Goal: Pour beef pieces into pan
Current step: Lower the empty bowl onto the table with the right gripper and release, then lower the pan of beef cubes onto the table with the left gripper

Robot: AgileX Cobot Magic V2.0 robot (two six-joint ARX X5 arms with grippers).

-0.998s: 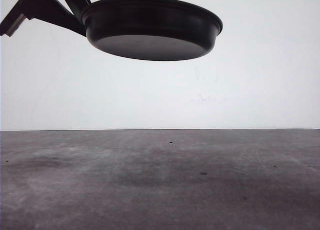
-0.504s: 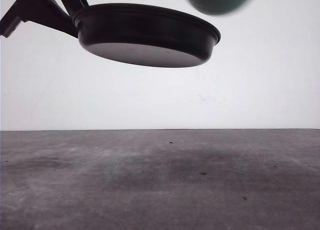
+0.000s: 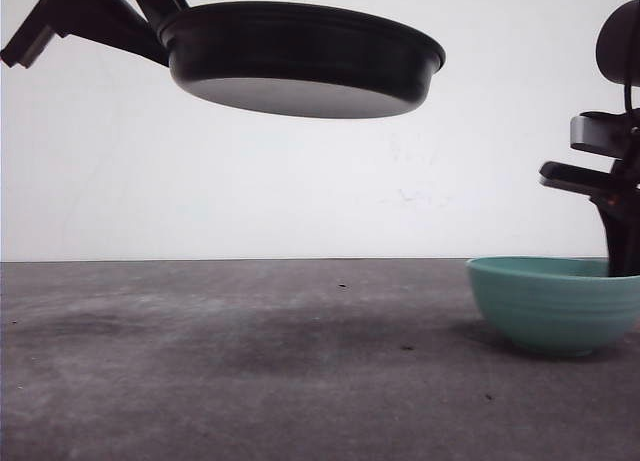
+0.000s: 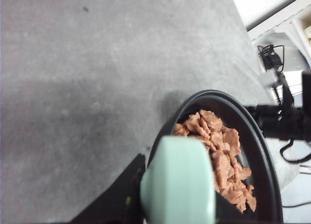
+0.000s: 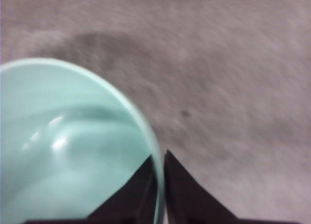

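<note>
Holding the pan (image 3: 305,56) aloft by its mint handle (image 4: 179,182), my left claw (image 4: 146,204) pinches it well above the counter (image 3: 250,361). Beef pieces (image 4: 218,156) (reddish-brown, heaped) already lie inside. My right claw (image 5: 160,175), pressed onto the rim of the teal bowl (image 3: 555,301), rests it on the counter, down to the pan's right.

— What do the arms look like?
— Matte black, angular links; the right tool (image 5: 161,185) ends in two thin black wedge fingers.
— And the left tool (image 4: 131,199)?
— Black too, flat-sided.
</note>
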